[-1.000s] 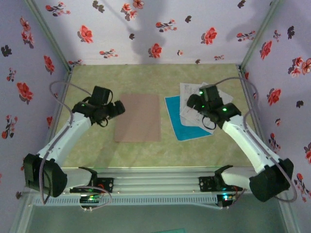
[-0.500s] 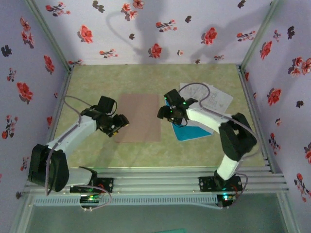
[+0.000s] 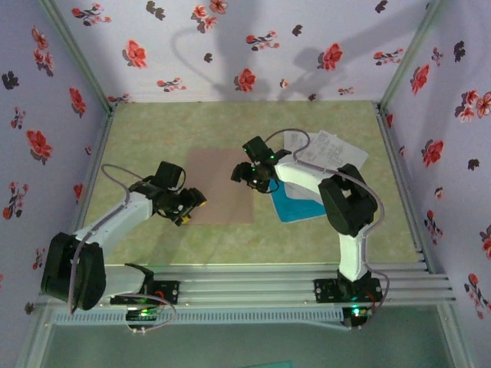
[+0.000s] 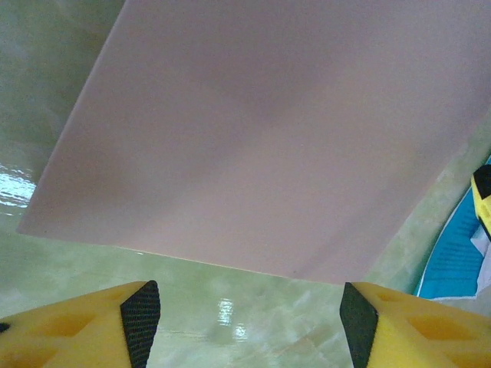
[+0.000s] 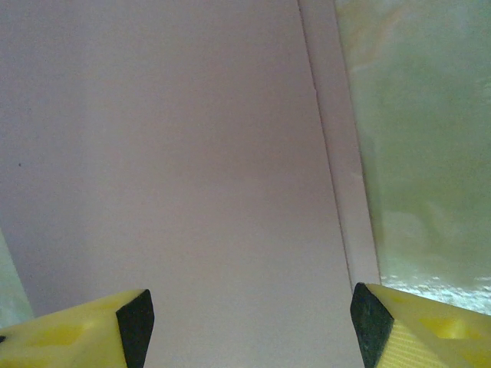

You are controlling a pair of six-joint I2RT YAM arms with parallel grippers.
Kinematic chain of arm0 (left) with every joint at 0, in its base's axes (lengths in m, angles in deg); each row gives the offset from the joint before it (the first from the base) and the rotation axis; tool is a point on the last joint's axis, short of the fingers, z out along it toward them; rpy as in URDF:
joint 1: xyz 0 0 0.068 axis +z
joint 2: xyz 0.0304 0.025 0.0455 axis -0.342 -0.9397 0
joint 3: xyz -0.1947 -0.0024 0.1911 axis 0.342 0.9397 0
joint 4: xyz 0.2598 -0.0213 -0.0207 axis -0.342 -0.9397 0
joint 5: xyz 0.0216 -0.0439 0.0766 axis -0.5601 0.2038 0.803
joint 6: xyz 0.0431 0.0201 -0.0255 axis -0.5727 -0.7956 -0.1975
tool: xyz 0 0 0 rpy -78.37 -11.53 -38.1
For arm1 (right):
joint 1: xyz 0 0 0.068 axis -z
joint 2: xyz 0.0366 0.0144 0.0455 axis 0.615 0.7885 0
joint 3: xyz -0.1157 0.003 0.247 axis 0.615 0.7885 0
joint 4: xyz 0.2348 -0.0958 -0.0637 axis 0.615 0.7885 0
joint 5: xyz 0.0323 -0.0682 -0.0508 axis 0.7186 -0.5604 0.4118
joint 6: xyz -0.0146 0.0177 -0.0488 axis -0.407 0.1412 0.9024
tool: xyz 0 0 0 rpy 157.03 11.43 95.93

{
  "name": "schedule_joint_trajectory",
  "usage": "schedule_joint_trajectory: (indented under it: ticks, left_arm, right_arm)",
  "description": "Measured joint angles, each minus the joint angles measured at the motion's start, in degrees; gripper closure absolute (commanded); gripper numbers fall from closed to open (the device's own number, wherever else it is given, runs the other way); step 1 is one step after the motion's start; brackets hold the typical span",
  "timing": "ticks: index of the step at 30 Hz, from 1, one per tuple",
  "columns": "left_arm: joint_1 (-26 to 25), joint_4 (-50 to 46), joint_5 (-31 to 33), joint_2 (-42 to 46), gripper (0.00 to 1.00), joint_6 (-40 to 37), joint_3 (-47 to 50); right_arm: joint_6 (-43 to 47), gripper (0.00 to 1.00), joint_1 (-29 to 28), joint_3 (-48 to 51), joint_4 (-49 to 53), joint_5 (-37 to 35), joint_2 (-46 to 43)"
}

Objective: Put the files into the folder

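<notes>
barely started. lying flat, seemingly shut: flat tan-brown card folder (image 3: 219,188). unfiled at its 3 o'clock: thin white printed sheets (image 3: 334,149) and plain cyan-blue sheet (image 3: 295,205). left gripper (image 3: 189,208) at its 8 o'clock corner, right gripper (image 3: 242,175) at its 2 o'clock edge, jaws apart, empty.

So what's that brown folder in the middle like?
The folder is a plain tan-brown card rectangle, matte and unmarked. It lies flat and closed on the greenish table, its long sides running front to back. Along one long edge a narrow strip of the lower leaf shows past the cover. The blue sheet lies apart to its right.
</notes>
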Motion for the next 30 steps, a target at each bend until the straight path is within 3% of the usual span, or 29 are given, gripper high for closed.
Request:
schedule_joint_trajectory:
  ticks: [30]
  left_arm:
    - [0.0,3.41,-1.2,0.33,0.28,4.35,2.05]
  right_arm:
    - [0.07,0.31,-0.31,-2.73,2.03,-0.11,4.52]
